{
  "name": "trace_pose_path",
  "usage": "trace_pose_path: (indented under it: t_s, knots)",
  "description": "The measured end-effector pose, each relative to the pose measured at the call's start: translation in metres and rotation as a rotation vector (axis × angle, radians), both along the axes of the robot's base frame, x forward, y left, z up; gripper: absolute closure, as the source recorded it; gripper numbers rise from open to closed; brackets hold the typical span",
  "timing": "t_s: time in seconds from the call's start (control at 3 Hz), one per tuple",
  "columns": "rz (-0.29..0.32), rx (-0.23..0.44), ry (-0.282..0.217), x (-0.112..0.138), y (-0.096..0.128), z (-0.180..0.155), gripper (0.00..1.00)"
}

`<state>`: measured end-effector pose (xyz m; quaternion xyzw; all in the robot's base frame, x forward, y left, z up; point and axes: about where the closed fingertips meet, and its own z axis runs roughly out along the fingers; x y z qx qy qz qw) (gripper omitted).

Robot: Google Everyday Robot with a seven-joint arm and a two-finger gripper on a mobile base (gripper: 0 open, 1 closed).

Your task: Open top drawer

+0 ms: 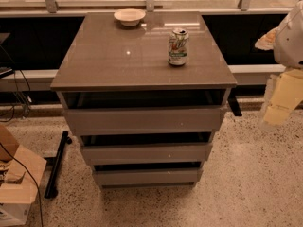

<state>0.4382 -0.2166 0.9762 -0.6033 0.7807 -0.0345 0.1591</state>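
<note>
The top drawer [142, 120] is the uppermost of three stacked drawers under a glossy grey-brown countertop [118, 56]. Its flat, handleless front stands a little forward of the cabinet, and a dark gap shows above it. The two narrower drawer fronts [146, 152] lie below it, each set further back. My gripper [282, 97], pale yellow below a white arm, hangs at the right edge of the camera view. It is to the right of the cabinet above the top drawer's height, and apart from it.
A white bowl [129, 16] sits at the back of the countertop and a soda can [178, 46] stands to the right of its middle. A cardboard box [14, 183], cables and a black bar [57, 164] lie on the floor at the left. A low ledge runs behind the cabinet.
</note>
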Motion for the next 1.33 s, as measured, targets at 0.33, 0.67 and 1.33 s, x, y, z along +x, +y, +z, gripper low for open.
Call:
trace_pose_path:
  t_s: [0.33, 0.67, 1.33]
  knots:
    - [-0.002, -0.003, -0.016, 0.001, 0.003, 0.001, 0.00]
    - [0.005, 0.023, -0.045, -0.004, 0.022, -0.008, 0.00]
    - [0.016, 0.176, -0.079, 0.009, 0.046, -0.071, 0.00]
